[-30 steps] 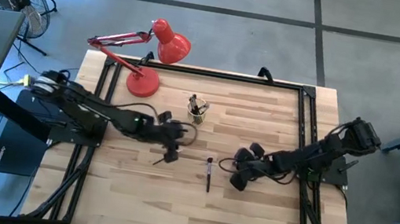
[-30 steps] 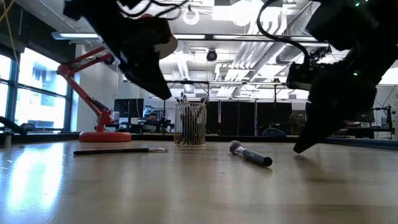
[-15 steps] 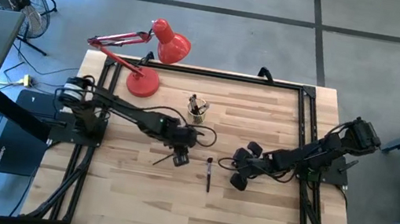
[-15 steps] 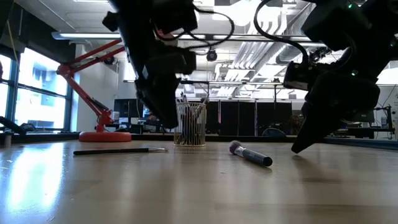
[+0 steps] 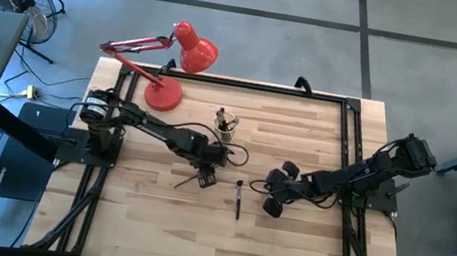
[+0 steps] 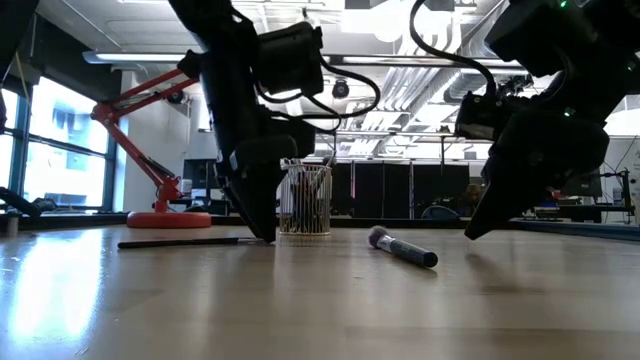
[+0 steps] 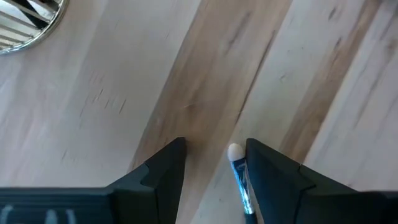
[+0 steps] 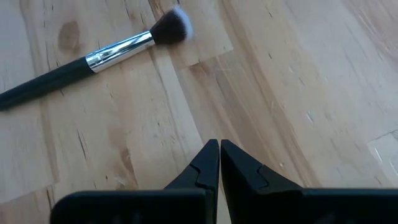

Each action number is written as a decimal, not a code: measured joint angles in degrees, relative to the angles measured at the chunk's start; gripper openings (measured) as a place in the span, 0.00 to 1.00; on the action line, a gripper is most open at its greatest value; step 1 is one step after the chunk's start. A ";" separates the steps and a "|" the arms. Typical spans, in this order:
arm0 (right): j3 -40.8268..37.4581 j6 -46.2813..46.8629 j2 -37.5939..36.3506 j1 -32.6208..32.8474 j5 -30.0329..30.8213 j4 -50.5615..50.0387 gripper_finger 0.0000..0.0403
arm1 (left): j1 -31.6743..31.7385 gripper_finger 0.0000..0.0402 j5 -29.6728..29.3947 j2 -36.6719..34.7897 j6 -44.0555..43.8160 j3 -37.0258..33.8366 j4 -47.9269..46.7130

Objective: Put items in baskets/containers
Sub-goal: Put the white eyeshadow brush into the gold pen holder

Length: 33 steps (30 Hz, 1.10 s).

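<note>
A thin dark brush (image 5: 187, 181) lies flat on the wooden table, its pale tip (image 7: 235, 151) toward the table's right. My left gripper (image 7: 214, 152) points steeply down at that tip end, open, one finger on either side of it just above the wood (image 6: 262, 236). The gold wire cup (image 5: 226, 128), holding several brushes, stands upright behind it (image 6: 305, 200). A thicker black brush (image 8: 93, 59) with a silver ferrule and fluffy tip lies flat at mid-table (image 5: 238, 200). My right gripper (image 8: 219, 146) hovers to its right, shut on nothing.
A red desk lamp (image 5: 166, 91) stands at the table's far left, its arm reaching over the back edge. Black frame rails run along the table's sides (image 5: 352, 137). Bare wood lies along the near edge (image 5: 220, 245).
My left gripper has come down toward the table and a little toward its right edge, tipping more steeply downward, and now straddles the thin brush's tip end. Neither brush has moved.
</note>
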 joint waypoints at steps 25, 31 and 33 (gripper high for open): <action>0.00 -0.02 -0.01 -0.02 0.44 0.27 0.03 | 0.04 0.01 2.24 1.25 1.32 0.81 -1.37; 0.00 -0.02 -0.01 -0.02 0.33 0.26 0.03 | -0.83 0.00 3.28 1.79 3.80 4.84 -2.91; 0.00 -0.02 -0.01 -0.02 0.33 0.26 0.03 | -0.94 0.00 3.37 1.41 4.93 5.29 -2.36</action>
